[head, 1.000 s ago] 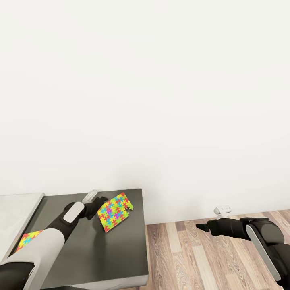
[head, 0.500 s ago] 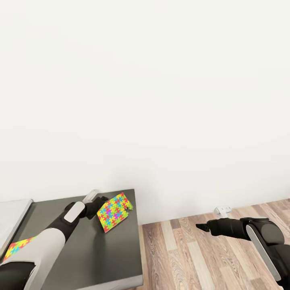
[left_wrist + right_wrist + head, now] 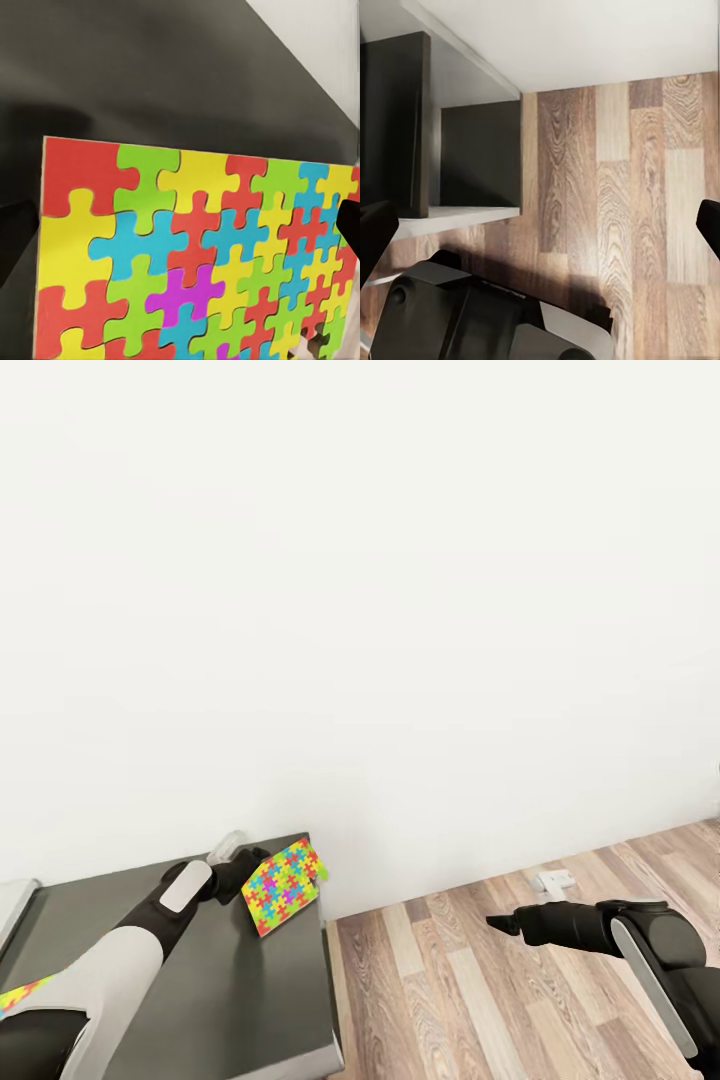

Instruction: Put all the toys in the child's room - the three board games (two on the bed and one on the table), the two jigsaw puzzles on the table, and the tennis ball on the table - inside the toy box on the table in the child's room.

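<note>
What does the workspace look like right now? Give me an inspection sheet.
Surface: dark grey desk section, against the white wall.
Job's things: one jigsaw puzzle held tilted above the desk; a second puzzle lies flat at the head view's left edge.
Clutter: nothing seen.
Grippers: left pincer shut on the jigsaw puzzle's edge; right pincer open and holding nothing, over the wood floor.
Cables: nothing seen.
Surroundings: white wall, wood-plank floor.

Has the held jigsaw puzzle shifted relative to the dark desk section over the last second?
Yes. The jigsaw puzzle, gripped by the left gripper, now overhangs the dark desk top's right edge, where it sat further inside before.
</note>
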Controlling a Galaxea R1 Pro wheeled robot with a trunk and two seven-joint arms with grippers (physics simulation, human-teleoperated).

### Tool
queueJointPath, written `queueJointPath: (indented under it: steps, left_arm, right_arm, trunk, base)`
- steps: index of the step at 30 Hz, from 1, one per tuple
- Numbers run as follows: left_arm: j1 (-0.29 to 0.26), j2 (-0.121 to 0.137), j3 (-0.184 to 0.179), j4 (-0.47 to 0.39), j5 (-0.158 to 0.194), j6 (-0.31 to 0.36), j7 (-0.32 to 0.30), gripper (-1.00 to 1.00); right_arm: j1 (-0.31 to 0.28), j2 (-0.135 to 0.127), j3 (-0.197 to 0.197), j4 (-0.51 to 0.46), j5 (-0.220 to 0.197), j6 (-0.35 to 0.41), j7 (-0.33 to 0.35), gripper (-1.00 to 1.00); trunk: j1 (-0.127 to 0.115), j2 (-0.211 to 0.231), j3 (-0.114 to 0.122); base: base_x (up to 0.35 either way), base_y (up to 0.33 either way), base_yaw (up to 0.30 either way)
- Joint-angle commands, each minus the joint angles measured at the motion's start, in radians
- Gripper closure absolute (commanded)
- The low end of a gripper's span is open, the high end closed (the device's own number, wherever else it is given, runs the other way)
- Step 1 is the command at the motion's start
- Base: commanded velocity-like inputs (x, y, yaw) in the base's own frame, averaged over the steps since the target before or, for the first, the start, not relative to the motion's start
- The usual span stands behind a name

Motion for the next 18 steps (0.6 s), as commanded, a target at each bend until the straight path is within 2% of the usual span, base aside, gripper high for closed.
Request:
queueJointPath:
  steps: [1,18]
  left_arm:
    - [0.000,0.001,-0.007,-0.002,0.010,0.001,0.009,-1.00]
    - [0.000,0.002,-0.006,-0.002,0.010,0.001,0.009,-1.00]
  right_arm:
    - [-0.001,0.000,0.000,-0.001,-0.002,0.005,0.001,-1.00]
    - [-0.001,0.000,0.001,0.000,-0.002,0.005,0.001,-1.00]
  trunk:
    - [0.001,-0.002,-0.002]
    - [0.001,-0.002,-0.002]
  base:
    - [0.000,0.000,-0.079]
    - [0.000,0.000,-0.030]
